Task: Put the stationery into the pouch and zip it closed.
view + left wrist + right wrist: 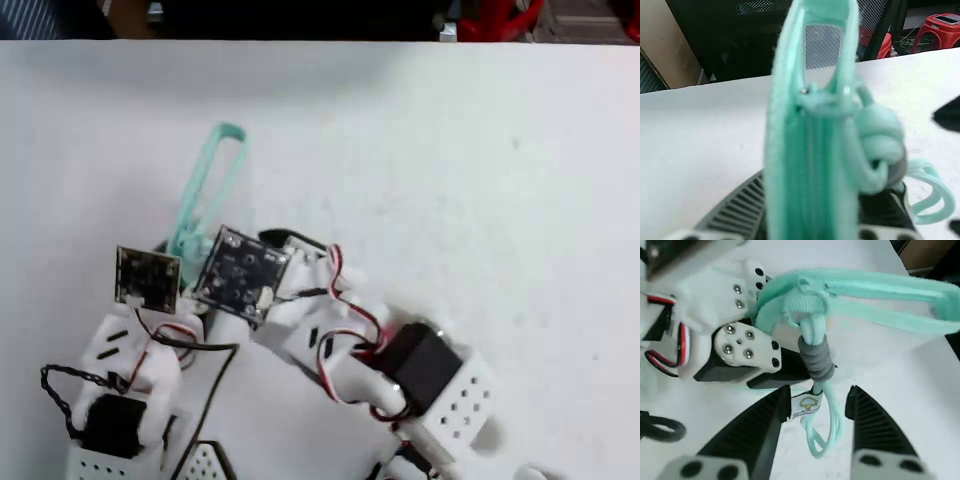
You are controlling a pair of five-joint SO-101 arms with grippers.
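— White table (480, 150): where's the mint pouch (205, 190)?
— On edge, clamped in the left gripper (810, 217).
— And the right gripper (818, 392)?
— Jaws wide, straddling the pouch's zip cord (822, 440).

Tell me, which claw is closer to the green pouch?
Left. The left gripper clamps the pouch at its zipper end; the right gripper hangs open just short of it, straddling the pull cord.

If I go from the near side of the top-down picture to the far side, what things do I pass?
Black motor → square camera → green pouch → table's far edge.
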